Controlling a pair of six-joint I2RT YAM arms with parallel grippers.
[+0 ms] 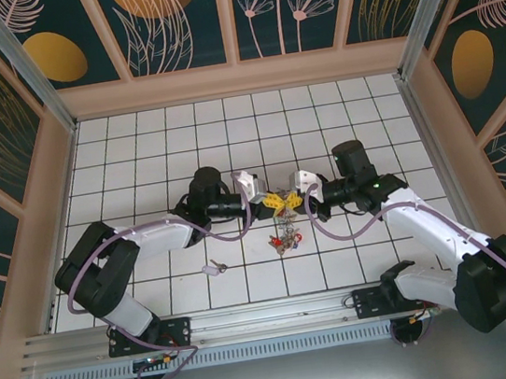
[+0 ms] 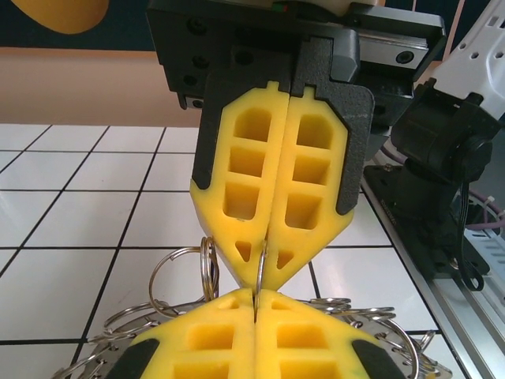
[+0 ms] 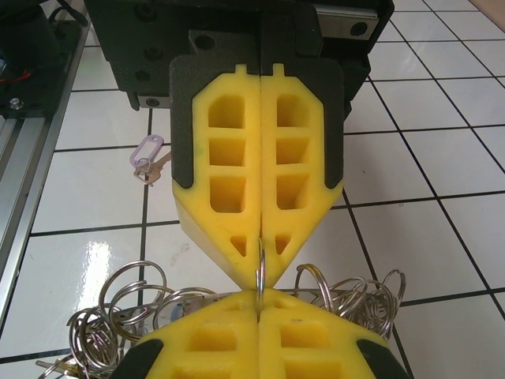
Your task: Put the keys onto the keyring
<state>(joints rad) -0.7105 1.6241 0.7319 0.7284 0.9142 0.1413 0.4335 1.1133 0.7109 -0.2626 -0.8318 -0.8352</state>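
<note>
The left gripper [image 2: 255, 296] and right gripper [image 3: 259, 297] are sitting tip to tip, both pinching the keyring [image 3: 259, 264], which is standing edge-on between them with keys [image 1: 284, 239] hanging below. A loose tagged key [image 1: 213, 269] is lying left of the keyring, nearer the left arm.

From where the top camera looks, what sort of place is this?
Probably a purpose-built robot workcell, not a home: a white tiled floor, walls of floral panels, and an aluminium rail carrying the left arm and the right arm.
</note>
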